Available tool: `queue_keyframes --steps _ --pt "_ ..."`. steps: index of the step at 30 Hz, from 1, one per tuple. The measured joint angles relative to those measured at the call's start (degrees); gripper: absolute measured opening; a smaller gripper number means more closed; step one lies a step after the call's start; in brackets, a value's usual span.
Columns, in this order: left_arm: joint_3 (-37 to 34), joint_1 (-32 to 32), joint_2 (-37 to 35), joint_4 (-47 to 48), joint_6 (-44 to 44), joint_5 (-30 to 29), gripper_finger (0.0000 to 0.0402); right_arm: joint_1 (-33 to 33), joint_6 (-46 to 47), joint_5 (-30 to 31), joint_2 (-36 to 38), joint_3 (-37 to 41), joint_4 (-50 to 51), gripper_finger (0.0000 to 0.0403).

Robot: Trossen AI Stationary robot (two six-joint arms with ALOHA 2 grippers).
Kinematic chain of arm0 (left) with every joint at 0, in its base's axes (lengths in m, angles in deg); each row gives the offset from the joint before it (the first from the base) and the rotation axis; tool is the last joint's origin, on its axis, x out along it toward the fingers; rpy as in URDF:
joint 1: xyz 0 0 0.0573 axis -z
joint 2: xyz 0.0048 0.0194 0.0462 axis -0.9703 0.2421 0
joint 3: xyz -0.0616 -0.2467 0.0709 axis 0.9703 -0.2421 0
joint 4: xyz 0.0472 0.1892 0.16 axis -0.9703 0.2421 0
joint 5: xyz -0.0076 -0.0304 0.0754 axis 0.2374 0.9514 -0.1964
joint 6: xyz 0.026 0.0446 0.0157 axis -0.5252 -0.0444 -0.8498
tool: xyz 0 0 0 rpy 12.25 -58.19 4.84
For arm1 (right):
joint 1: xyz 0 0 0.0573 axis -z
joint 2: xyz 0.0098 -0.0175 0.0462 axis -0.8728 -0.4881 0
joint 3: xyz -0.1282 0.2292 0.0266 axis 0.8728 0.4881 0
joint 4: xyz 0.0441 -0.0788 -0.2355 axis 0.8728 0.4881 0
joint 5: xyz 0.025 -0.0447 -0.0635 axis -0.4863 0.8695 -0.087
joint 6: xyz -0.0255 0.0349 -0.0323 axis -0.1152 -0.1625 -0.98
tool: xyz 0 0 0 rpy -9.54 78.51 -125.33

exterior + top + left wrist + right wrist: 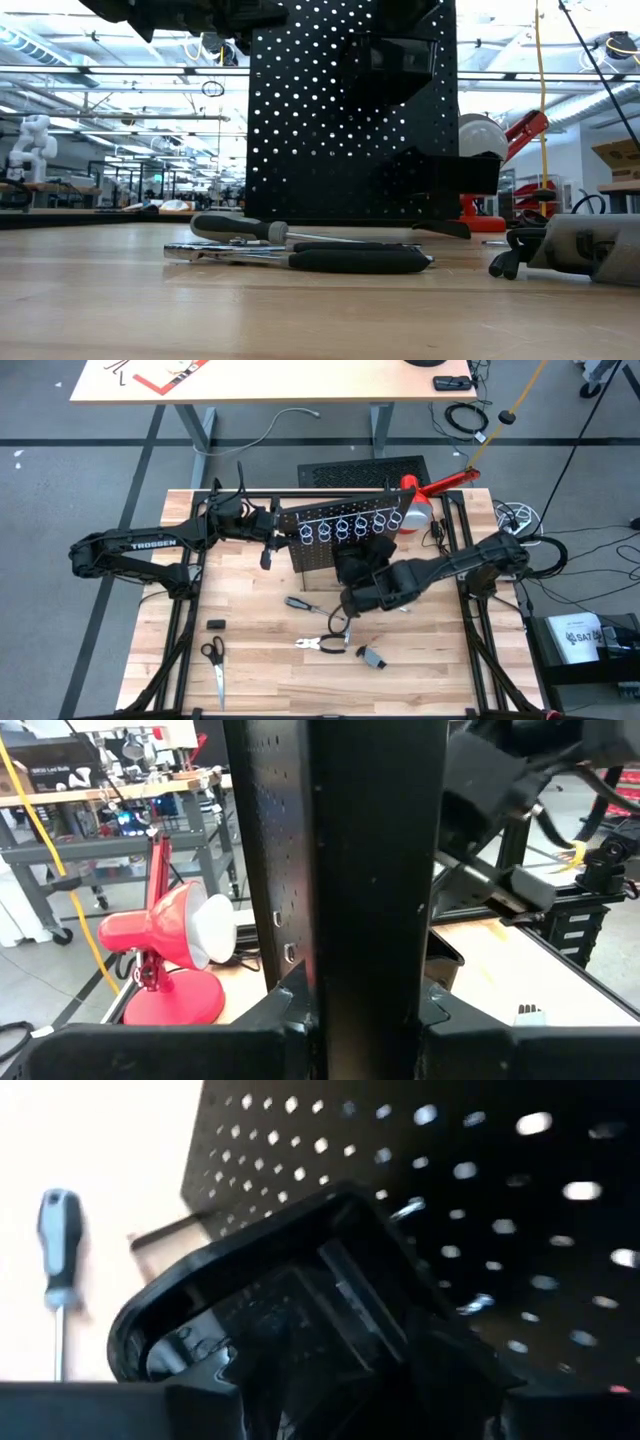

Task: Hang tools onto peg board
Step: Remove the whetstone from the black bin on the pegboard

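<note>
— left tool [268,538]? 
— clamped on the peg board's [345,530] edge, steadying it upright on the surface [250,660].
— right tool [345,605]? 
— by the board's bin [290,1310], width unclear; screwdriver [305,604] and pliers [322,644] lie below.

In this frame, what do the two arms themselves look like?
Both are dark, nearly black, jointed arms. The left arm carries white TROSSEN lettering along its long link, and black cables loop over its wrist. The right arm is the same dark build with no lettering visible, and cables bunch at its base.
</note>
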Motion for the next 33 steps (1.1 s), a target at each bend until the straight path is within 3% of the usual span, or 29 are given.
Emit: queue_keyframes --steps 6,16,33 --pt "0.0 0.0 0.0 0.0 -0.5 1.0 0.0063 3.6 -6.8 -8.2 -0.4 0.0 -1.0 0.0182" --pt "0.0 0.0 0.0 0.1 -0.8 2.2 0.0063 8.3 -16.9 -10.3 -2.6 -0.1 -2.4 0.0183" --pt "0.0 -0.1 0.0 0.4 -0.4 2.3 0.0063 11.1 -26.6 -23.4 -2.8 -0.2 -2.9 0.0175"
